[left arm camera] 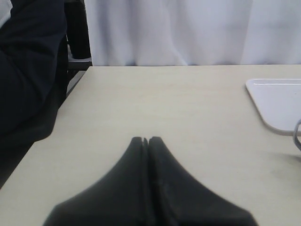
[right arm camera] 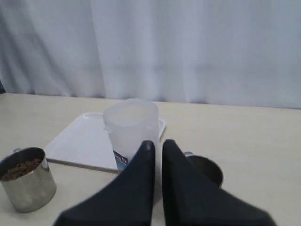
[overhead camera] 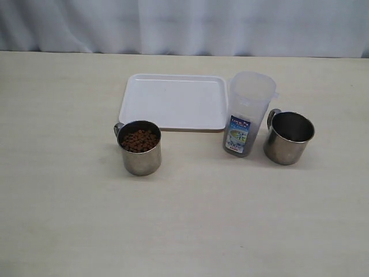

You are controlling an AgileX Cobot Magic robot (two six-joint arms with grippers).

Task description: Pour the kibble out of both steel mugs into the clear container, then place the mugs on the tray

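Two steel mugs stand on the table in the exterior view. The left mug holds brown kibble near its rim. The right mug shows only bare steel inside. Between them stands the clear container, upright, with a dark layer at its bottom. The white tray lies behind them with nothing on it. My left gripper is shut over bare table, off to the tray's side. My right gripper is shut, empty, short of the container.
A white curtain hangs behind the table's far edge. In the left wrist view a dark shape stands beyond the table's side edge. Neither arm shows in the exterior view.
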